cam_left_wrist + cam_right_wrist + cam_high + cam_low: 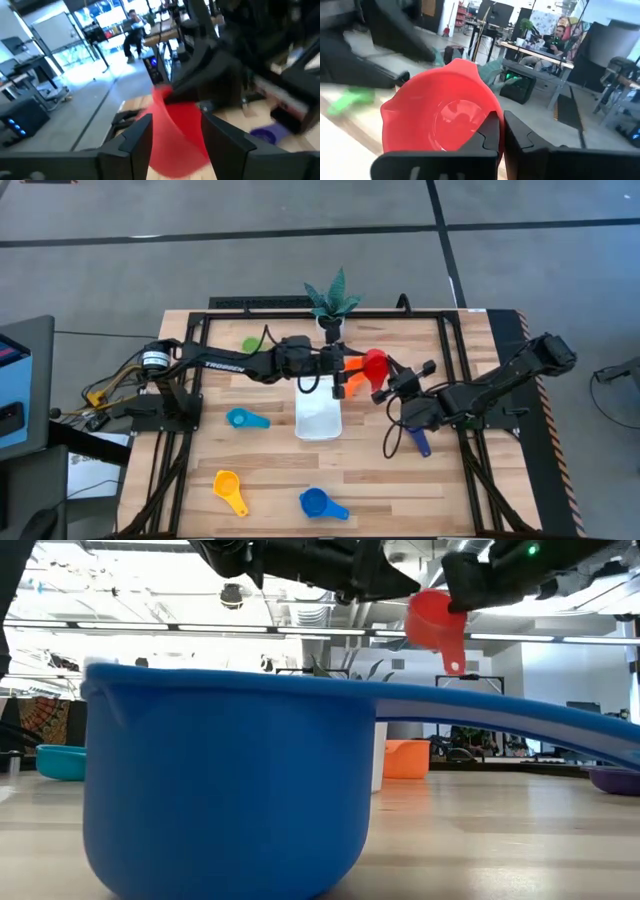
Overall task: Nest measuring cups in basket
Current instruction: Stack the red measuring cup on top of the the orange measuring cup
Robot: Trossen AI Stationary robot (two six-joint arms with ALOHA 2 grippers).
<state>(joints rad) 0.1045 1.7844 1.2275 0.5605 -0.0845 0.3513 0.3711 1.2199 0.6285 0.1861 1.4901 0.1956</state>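
Above the middle of the table, the right claw [501, 131] is closed on the red cup [375, 366], its two fingers pinching the rim or handle end while the bowl sticks out in front. The left claw [176, 145] is just beside it, and its fingers stand apart on either side of the same red cup; whether they already press on it, I cannot tell. So the cup is in the air, between both claws, a little behind and to the right of the white basket [319, 420].

The main risk I see is a dropped or pulled cup. If both claws grip at once and one arm moves, the cup can twist out or the plastic can flex. If the right claw lets go before the left one is firm, the cup will fall on the table, maybe on the orange cup [349, 384] lying just under it, and not in the basket.

The two arms are also very near each other, so a small wrong move can bring them into contact.

The basket looks empty, and the other cups are spread out: green [251, 343] behind the left arm, light blue [243, 419], yellow [229, 488], blue [320, 504], and navy [420, 442] under the right arm
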